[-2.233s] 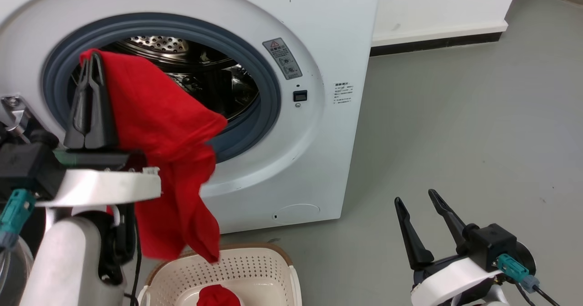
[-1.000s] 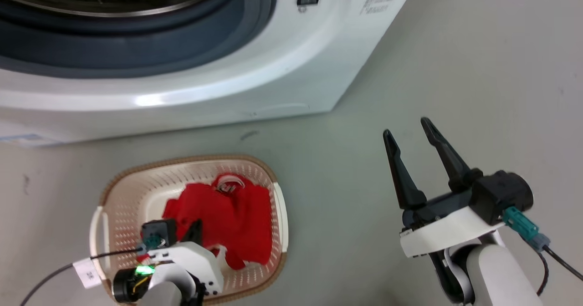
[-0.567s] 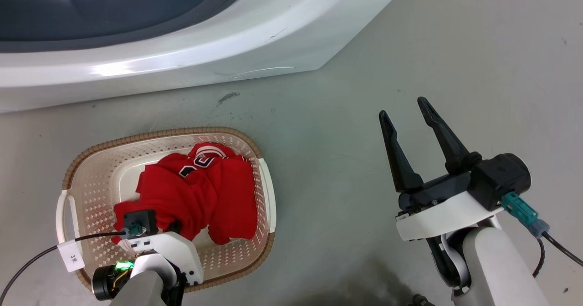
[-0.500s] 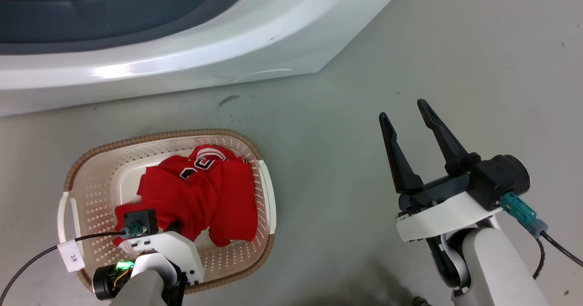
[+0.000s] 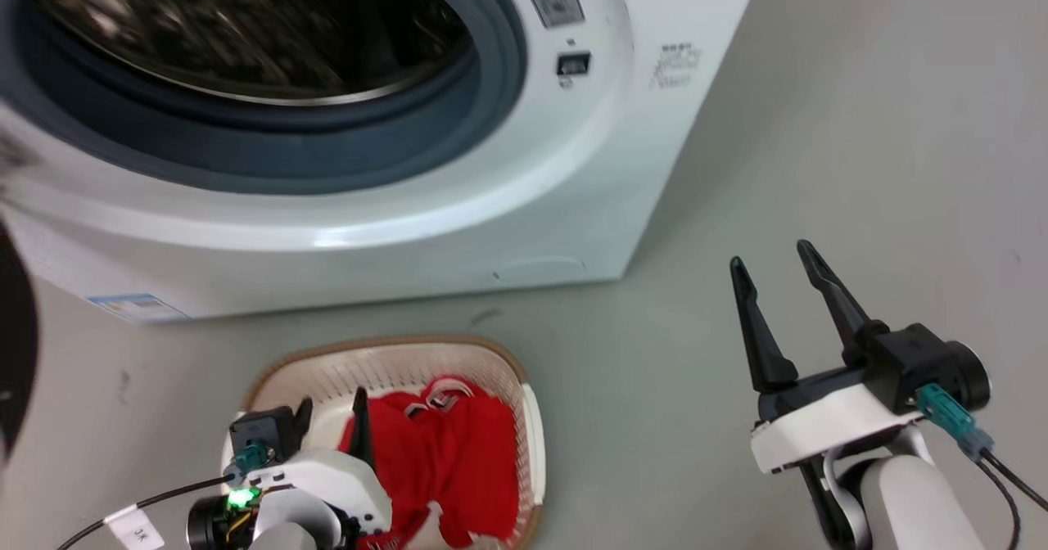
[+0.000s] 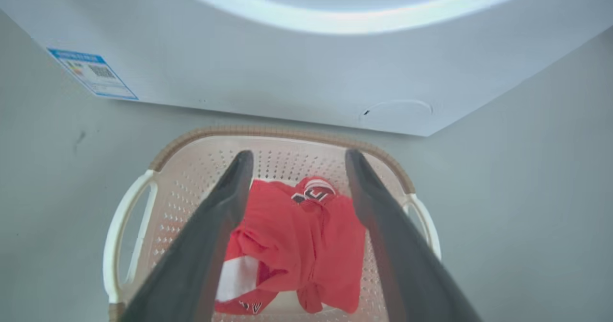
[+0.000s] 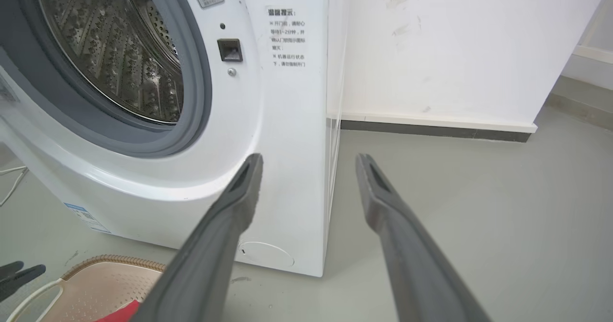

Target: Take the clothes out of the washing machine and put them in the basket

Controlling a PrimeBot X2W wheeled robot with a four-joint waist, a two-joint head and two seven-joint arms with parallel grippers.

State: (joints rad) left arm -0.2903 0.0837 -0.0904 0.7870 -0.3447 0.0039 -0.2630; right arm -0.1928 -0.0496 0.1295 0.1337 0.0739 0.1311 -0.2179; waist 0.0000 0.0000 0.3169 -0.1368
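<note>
The red fabric clothes with white bands [image 6: 297, 226] lie heaped inside the cream-white perforated plastic basket with a brown woven-look rim [image 5: 393, 344]. The basket stands on the grey floor [image 5: 819, 124] just in front of the large white front-loading washing machine [image 5: 458, 206]. The left gripper [image 6: 299, 155] hangs above the basket, its two long dark fingers spread wide and empty. The right gripper [image 5: 770, 254] is off to the right over the floor, well apart from the basket, jaws likewise wide with nothing between them. The machine's perforated steel drum [image 7: 119, 53] shows inside its grey rubber ring [image 7: 196, 97].
</note>
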